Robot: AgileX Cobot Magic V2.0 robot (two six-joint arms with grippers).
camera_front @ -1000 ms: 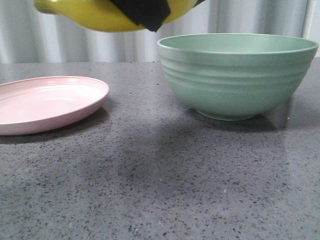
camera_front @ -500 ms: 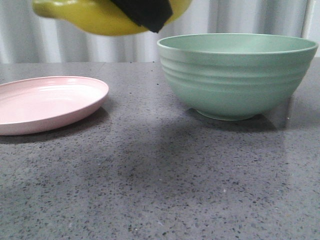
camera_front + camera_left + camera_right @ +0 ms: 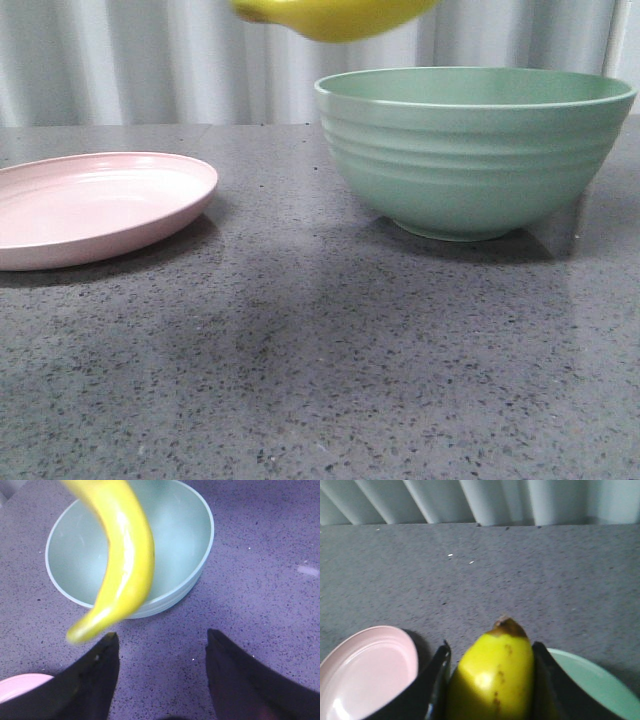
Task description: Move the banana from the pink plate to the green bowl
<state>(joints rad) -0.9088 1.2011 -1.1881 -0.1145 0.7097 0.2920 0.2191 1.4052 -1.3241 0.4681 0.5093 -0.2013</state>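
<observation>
The right gripper (image 3: 490,680) is clamped on the one banana (image 3: 492,677): its two dark fingers (image 3: 432,685) press against either side of the yellow fruit, whose brown-tipped end points away from the wrist. The left gripper (image 3: 160,675) stands with its two fingers (image 3: 95,675) spread wide and nothing between them (only grey counter shows in the gap).

Taking the green bowl (image 3: 475,150) as the landmark, the banana (image 3: 335,15) hangs in the air above the bowl's left rim in the front view, at the top edge of the frame, clear of the rim and not touching it. In the left wrist view the same banana (image 3: 120,555) curves across the bowl (image 3: 185,535), most of its length over the bowl's pale interior and its lower tip reaching just past the near rim. What can be seen of the bowl's inside holds nothing.

There is one pink plate (image 3: 95,205), lying flat to the left of the bowl and well apart from it, with bare counter between them. The plate (image 3: 367,670) carries nothing on it. In the right wrist view part of the bowl's rim (image 3: 590,682) shows beside the gripper, on the far side from the plate.

Plate and bowl both rest on the speckled grey countertop (image 3: 320,350), and a pale, vertically ribbed wall (image 3: 140,60) stands behind the bowl.
</observation>
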